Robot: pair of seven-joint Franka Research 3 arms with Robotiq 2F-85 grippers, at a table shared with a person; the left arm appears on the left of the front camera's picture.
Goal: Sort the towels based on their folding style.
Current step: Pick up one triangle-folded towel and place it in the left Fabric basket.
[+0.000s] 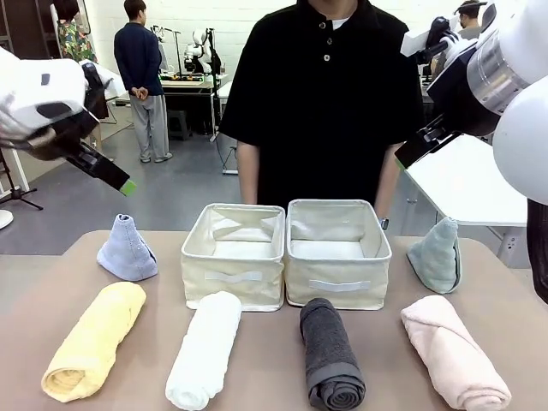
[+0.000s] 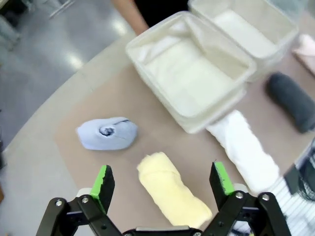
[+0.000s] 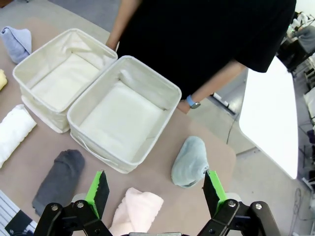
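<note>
Front view, left to right: light blue cone-folded terry towel point(image 1: 127, 250), two cream fabric bins point(image 1: 231, 278), grey-green cone-folded towel point(image 1: 437, 255). The nearer row holds the yellow rolled towel point(image 1: 94, 341), white rolled towel point(image 1: 205, 349), dark grey rolled towel point(image 1: 330, 353) and pink rolled towel point(image 1: 452, 351). Left wrist view: left gripper point(image 2: 163, 177), fingers apart, hovers over the yellow rolled towel. Right wrist view: right gripper point(image 3: 155, 184), fingers apart, hovers near the pink rolled towel; the person's blue wristband point(image 3: 192, 102) is visible. Surface: tan table point(image 1: 51, 282). Room: grey floor point(image 1: 171, 193).

Smooth grey floor point(image 1: 184, 188) with pale patches of reflected light, white wall point(image 1: 175, 15) at the far end, workbench point(image 1: 190, 82) in front of it, a person point(image 1: 139, 64) in dark blue standing beside, white table point(image 1: 462, 180) on the right, light brown tabletop point(image 1: 270, 364) in the foreground
</note>
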